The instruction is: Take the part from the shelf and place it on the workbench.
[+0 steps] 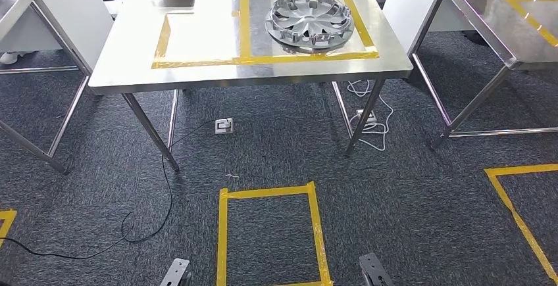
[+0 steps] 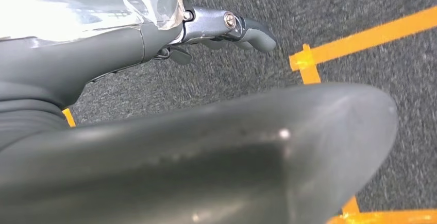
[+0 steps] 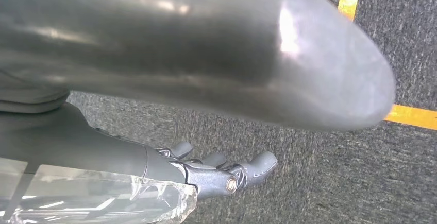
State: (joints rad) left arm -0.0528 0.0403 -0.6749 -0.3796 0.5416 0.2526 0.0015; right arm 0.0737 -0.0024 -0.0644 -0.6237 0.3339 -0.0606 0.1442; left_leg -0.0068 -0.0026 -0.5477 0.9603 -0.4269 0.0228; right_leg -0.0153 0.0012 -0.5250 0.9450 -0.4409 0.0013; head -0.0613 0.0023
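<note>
The part (image 1: 310, 21), a silver wheel cover, lies flat on the bench (image 1: 197, 79) inside the yellow tape frame (image 1: 303, 56), ahead and right of centre. Both the left hand (image 2: 227, 28) and right hand (image 3: 227, 175) hang empty over carpet, fingers loosely apart. Nothing blocks; placement looks done.

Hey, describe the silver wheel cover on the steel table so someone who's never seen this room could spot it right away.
Look at the steel workbench in the middle of the head view, standing on dark carpet. Yellow tape marks two adjoining rectangles on its top, and the wheel cover lies in the right-hand rectangle, its edge close to the tape on the right. It is round, silver and spoked, with clips around its rim, and it lies alone in that rectangle.
</note>
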